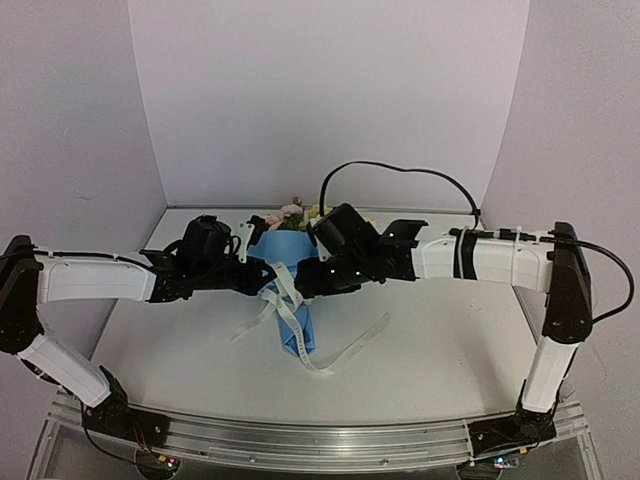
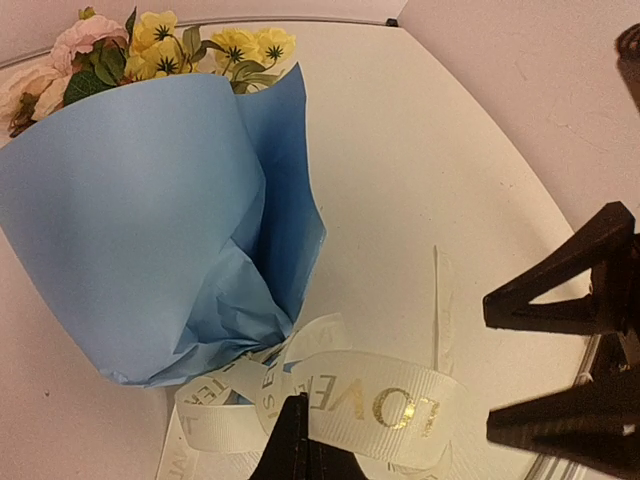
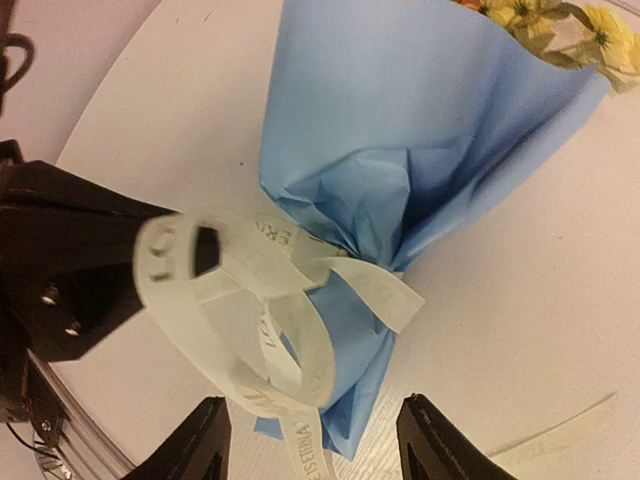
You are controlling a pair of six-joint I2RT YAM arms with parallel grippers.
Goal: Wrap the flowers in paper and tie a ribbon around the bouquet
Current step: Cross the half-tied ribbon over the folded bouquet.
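1. Pale lilac walls (image 1: 330, 90) are closing in a smooth white table (image 1: 430, 370) on three sides, and a ribbed metal rail (image 1: 320, 440) is running along its near edge.
2. Mid-table, the bouquet (image 1: 300, 335) is lying with its narrow end toward the arms. Its matte, lightly creased blue paper (image 2: 150, 220) is curling into a cone and bunching into crumpled folds at the waist.
3. Pink and yellow flowers (image 2: 160, 45) are poking over the wide rim on the far side.
4. A flat, woven cream ribbon (image 2: 370, 400) with gold lettering is circling the pinched waist and standing up in stiff loops.
5. The left gripper (image 1: 262, 283) is pinching one loop, jaws together on the ribbon.
6. The right gripper (image 3: 315, 402) is hovering with its black fingers (image 3: 425, 445) apart, straddling the cone's tip and gripping nothing.
7. Loose ribbon tails are trailing across the table toward the left and right. Bare tabletop is lying open on both sides of the cone, while the two grippers are crowding close over it.
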